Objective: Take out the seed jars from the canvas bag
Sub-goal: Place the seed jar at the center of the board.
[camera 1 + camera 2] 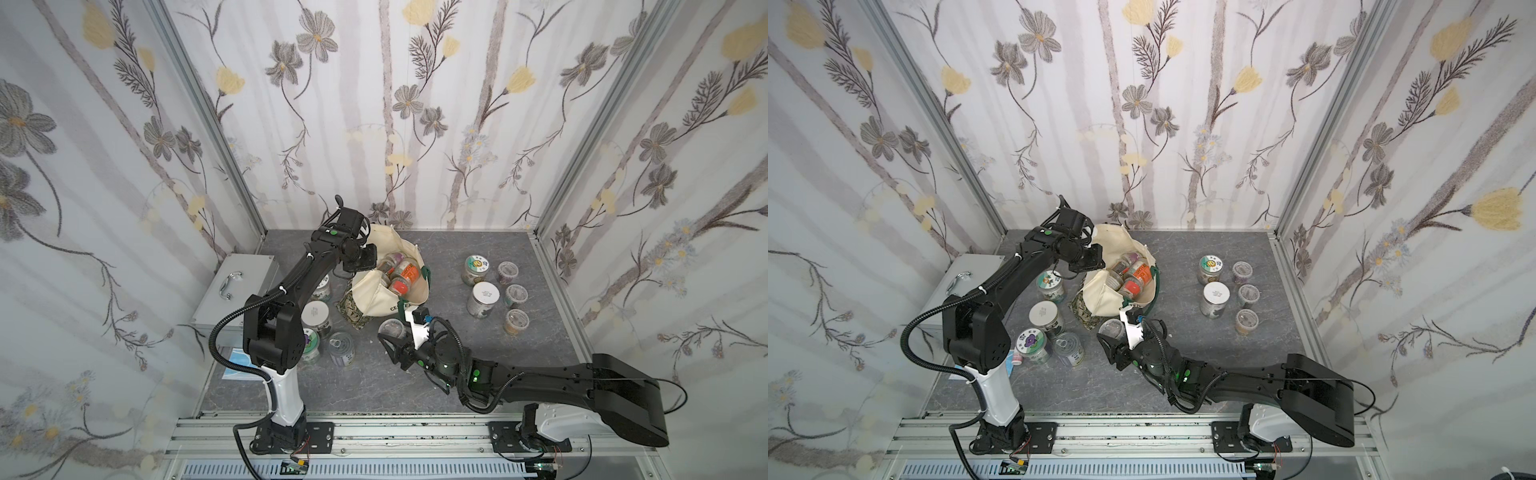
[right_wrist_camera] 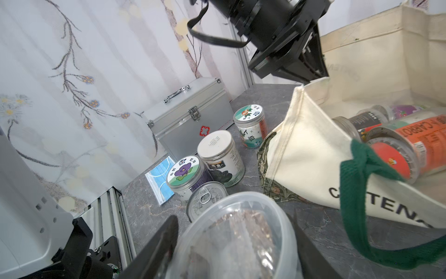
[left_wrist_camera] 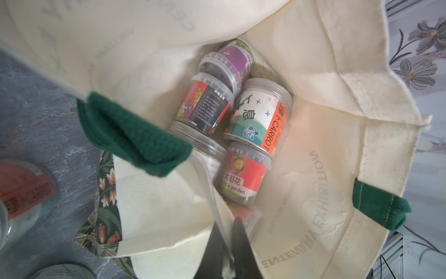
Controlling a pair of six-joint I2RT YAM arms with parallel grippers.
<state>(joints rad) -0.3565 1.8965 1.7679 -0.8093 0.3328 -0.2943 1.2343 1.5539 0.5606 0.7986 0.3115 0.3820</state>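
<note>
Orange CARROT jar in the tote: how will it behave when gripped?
CARROT jar lies on its side beside the little garden jar, so it probably rolls if nudged. Its smooth clear plastic looks rigid, likely slippery.

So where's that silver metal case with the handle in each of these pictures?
Top view: silver case at the table's edge, beside the left arm.
Top view: silver case, same spot, partly behind that arm.
Left wrist view: not in it.
Right wrist view: silver case by the wall, behind the standing jars.
Shared landmark: the canvas bag, in all four.
</note>
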